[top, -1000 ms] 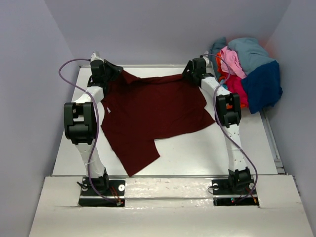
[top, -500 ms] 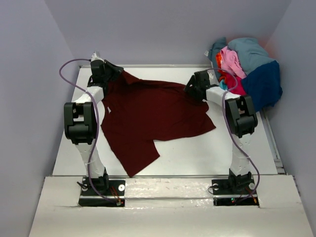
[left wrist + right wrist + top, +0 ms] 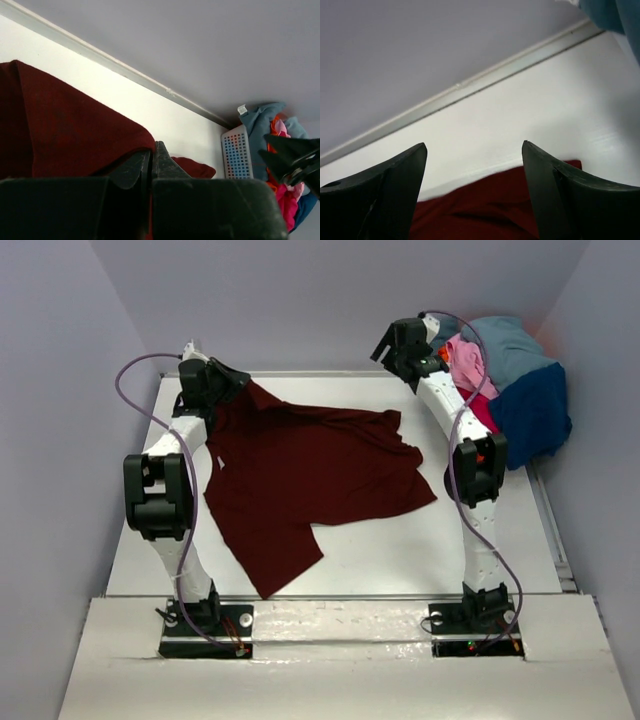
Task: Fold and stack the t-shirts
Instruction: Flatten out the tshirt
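Note:
A dark maroon t-shirt [image 3: 310,475] lies spread on the white table [image 3: 400,550], one sleeve trailing toward the near edge. My left gripper [image 3: 230,380] is at the far left corner, shut on the maroon cloth [image 3: 60,125], which bunches over its fingertips [image 3: 165,160]. Raised above the far right part of the shirt, my right gripper [image 3: 390,348] stands open with nothing between its fingers [image 3: 405,170]. Maroon cloth [image 3: 485,210] lies on the table below it. Pink [image 3: 468,360], teal-blue [image 3: 505,340], navy [image 3: 530,415] and red [image 3: 478,418] t-shirts are heaped at the back right.
The heap sits in a white perforated basket [image 3: 236,155] at the table's back right corner. A raised rail [image 3: 320,372] runs along the far edge of the table, with lilac walls [image 3: 60,390] close on three sides.
My right gripper has opened, let go of the shirt's far right edge, and risen toward the back. That edge now lies slack on the table. The left gripper has stayed put.

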`<state>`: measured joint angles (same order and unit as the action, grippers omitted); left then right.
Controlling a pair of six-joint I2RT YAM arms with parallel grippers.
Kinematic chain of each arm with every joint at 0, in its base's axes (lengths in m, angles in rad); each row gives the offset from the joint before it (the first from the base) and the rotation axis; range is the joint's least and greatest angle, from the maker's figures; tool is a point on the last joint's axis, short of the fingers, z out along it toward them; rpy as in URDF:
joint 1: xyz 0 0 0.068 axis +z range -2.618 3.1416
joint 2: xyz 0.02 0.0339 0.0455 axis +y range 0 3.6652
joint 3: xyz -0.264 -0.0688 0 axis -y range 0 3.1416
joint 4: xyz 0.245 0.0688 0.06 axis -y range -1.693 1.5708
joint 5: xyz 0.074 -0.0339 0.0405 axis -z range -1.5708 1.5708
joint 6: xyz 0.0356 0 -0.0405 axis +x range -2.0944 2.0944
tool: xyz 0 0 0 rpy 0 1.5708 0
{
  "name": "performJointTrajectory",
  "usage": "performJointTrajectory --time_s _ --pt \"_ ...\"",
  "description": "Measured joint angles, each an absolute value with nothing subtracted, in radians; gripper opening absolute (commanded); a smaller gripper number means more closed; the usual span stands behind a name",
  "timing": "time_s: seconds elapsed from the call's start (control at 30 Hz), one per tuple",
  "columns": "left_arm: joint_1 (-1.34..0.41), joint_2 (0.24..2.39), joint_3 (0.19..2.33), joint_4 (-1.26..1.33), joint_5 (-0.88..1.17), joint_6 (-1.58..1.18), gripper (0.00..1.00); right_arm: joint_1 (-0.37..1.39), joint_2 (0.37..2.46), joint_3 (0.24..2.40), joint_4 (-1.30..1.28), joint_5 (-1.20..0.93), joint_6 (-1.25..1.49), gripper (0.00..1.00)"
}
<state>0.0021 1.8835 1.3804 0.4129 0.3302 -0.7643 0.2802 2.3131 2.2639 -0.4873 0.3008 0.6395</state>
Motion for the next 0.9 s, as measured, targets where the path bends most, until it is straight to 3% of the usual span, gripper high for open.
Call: performJointTrajectory --time_s 0.13,0.6,0.9 --pt "0.002 1.884 1.373 0.419 0.338 -0.765 0.06 0.276 2.360 2.387 -0.519 0.311 0.667 0.79" --pt "0.002 1.884 1.369 0.422 0.349 -0.765 0.06 0.269 2.466 2.234 -0.681 0.346 0.691 0.77" --pt "0.002 1.885 1.369 0.423 0.356 -0.767 0.06 0.258 2.466 2.224 -0.683 0.376 0.661 0.64"
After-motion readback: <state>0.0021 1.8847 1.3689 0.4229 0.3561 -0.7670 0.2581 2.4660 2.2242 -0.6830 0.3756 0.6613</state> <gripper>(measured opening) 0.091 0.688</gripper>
